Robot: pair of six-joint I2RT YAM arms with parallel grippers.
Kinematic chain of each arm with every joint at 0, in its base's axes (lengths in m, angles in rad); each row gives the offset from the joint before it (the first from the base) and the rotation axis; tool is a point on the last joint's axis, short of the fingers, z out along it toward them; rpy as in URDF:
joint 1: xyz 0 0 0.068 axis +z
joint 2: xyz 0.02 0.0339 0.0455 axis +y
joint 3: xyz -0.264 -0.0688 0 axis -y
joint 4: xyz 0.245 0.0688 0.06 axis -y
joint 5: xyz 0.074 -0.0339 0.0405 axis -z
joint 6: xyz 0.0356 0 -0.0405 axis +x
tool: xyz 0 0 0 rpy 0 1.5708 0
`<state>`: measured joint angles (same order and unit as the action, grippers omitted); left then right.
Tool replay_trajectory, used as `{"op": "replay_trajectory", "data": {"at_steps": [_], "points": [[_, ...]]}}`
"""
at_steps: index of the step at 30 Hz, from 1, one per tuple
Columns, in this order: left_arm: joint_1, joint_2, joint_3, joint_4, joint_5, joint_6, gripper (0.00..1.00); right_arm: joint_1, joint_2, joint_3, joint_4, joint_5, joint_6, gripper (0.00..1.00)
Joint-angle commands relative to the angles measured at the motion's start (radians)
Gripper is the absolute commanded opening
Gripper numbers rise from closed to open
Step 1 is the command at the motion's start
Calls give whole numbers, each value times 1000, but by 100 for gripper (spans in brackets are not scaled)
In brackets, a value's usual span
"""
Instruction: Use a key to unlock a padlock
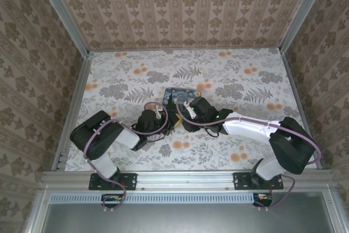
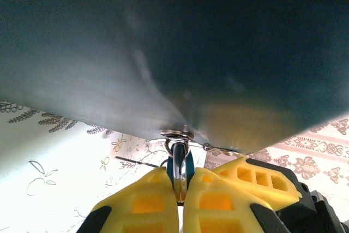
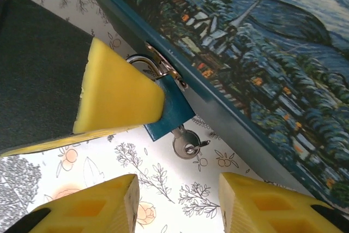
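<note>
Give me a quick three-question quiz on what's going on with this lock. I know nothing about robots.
1. True or false: the right gripper is shut on the key.
2. What is holding the padlock? A: the left gripper. B: the right gripper. C: nothing at all.
3. Fill in: the padlock is hooked onto the starry-painted ____.

Key
1. False. Its jaws stand open, and the key sits in the padlock with nothing touching it.
2. A. Its yellow fingers are closed on the lock body.
3. box
</note>
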<state>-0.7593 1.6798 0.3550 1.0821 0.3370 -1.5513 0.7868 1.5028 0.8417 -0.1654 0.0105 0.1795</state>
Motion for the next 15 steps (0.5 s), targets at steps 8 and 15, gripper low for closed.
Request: {"op": "replay_trajectory", "data": {"at_steps": [8,15], "points": [[-9,-29,27,10,22,17,0,91,87,56,-14,279,-161,43],[-8,-30,29,10,25,17,0,92,117,60,36,343,-161,38]]}}
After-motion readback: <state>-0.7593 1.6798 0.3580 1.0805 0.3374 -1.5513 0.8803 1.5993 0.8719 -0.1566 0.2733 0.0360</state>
